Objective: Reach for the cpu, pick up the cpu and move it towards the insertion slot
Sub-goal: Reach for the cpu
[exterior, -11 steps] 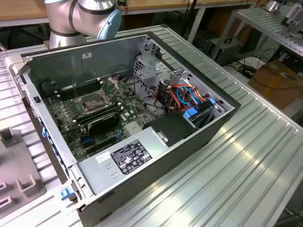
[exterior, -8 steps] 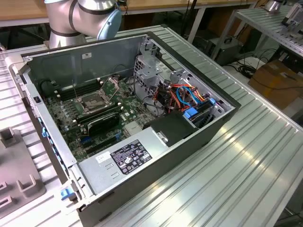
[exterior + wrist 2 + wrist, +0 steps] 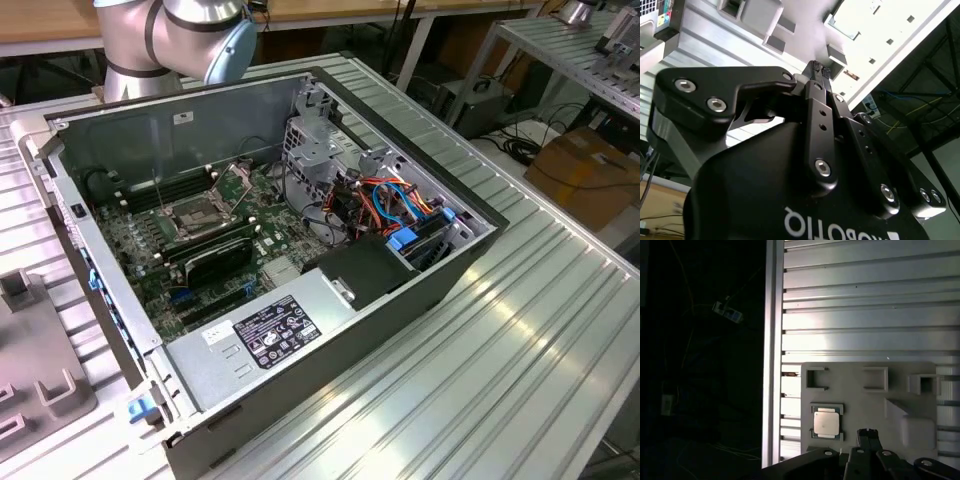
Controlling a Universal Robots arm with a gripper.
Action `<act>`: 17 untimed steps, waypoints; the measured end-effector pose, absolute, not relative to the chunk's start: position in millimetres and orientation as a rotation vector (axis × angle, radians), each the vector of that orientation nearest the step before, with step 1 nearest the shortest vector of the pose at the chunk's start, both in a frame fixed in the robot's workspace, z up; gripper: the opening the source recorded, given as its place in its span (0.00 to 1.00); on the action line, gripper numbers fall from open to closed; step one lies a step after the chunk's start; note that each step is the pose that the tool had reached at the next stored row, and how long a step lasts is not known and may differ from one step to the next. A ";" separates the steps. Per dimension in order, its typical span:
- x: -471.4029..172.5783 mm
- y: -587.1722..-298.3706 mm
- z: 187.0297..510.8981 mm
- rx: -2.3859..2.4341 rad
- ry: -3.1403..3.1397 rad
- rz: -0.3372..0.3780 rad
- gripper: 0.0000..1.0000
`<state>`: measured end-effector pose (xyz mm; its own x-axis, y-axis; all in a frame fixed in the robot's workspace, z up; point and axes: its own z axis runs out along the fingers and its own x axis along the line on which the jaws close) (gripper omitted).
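Gripper (image 3: 816,67) is clenched, the tips meeting with nothing between them. In the first wrist view the gripper (image 3: 867,432) hangs over a grey tray (image 3: 865,405), its tips just beside the cpu (image 3: 826,422) and clear of it. The cpu lies flat in a framed recess of that tray, out on the ribbed table (image 3: 865,320) and not in the case.

Hazards, as I judge them:
- Fingers brought down clenched would strike the chip or the tray.
- The tips sit to one side of the cpu, so a straight descent would likely land on the tray.
- The recess frame hugs the chip (little room for fingers). A shallow or skewed grip could tilt or drop so thin a part.
- The slot (image 3: 205,215) lies deep in the case (image 3: 160,130), with walls and cabling about it. A low carry could clip a wall, and a chip let fall there could harm the socket.

Views compared:
- The first wrist view gives the cpu, its recess and the offset of the tips.
- The second wrist view gives the finger linkage and the meeting tips close up.
- The exterior view gives the slot left of centre in the frame, its metal frame apparently lifted, and the arm (image 3: 170,30) at the upper left.
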<state>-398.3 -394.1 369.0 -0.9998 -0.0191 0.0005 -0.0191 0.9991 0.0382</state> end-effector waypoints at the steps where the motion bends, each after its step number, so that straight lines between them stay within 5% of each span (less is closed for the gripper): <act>1: -399.9 -394.1 368.9 0.030 -3.140 -0.060 0.11; 17: -443.5 -396.4 368.3 0.030 -3.140 -0.060 0.11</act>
<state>-443.5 -396.4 368.3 -0.9998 -0.0191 0.0005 -0.0191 0.9991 0.0382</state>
